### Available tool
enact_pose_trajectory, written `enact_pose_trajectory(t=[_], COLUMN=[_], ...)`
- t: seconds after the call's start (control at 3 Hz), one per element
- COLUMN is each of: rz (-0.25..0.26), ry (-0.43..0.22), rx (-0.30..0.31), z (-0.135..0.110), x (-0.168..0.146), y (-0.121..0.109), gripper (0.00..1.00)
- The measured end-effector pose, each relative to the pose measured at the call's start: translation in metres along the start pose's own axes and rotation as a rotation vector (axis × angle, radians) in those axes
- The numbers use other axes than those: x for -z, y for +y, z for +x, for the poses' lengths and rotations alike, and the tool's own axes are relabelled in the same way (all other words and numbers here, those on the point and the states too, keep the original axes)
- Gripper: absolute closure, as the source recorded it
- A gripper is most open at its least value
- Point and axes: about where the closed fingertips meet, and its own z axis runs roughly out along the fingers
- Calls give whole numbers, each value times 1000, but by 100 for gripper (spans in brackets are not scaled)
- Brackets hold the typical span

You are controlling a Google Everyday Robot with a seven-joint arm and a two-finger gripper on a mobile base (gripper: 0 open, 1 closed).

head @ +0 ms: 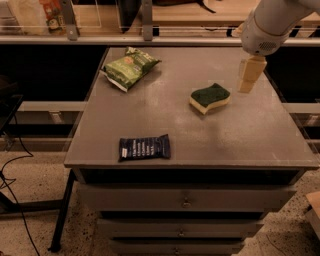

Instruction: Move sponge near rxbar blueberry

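Claw [245, 86] just beside sponge [210, 98], apart

Smooth white rounded arm shell [282, 12], bulbous at the wrist end; pale beige blocky gripper [247, 85] beneath it, upper right of view.

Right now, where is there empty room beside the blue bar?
Bare table lies right of the rxbar blueberry along the front edge, and between it and the snack bag. Crowded spot: the back right, where the hand hangs beside the sponge.
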Motion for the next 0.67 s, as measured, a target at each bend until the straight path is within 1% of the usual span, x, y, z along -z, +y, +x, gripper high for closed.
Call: enact_pose_trajectory(t=[0.33,0.67], rz=[21,30], ry=[27,15], rx=[69,127], z=[-2,-7], x=[-56,-90], y=[-43,-66], gripper=[0,0])
